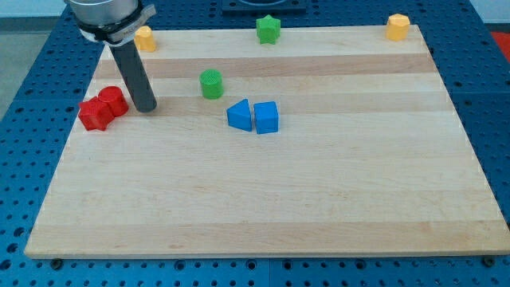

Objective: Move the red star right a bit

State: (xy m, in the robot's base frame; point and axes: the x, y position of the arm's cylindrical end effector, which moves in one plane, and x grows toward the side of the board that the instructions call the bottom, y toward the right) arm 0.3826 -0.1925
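Two red blocks touch each other at the view's left edge of the wooden board (pixel 263 199). The lower-left one looks like the red star (pixel 95 115). The upper-right one is a rounder red block (pixel 114 100). My tip (pixel 146 108) stands on the board just to the right of the rounder red block, a small gap away from it. The rod rises from the tip toward the view's top left, where the arm's body fills the corner.
A green cylinder (pixel 211 84) stands right of my tip. A blue triangle (pixel 238 115) and a blue cube (pixel 266 117) touch near the middle. A green star (pixel 268 29) and two yellow blocks (pixel 144 38) (pixel 398 26) sit along the top edge.
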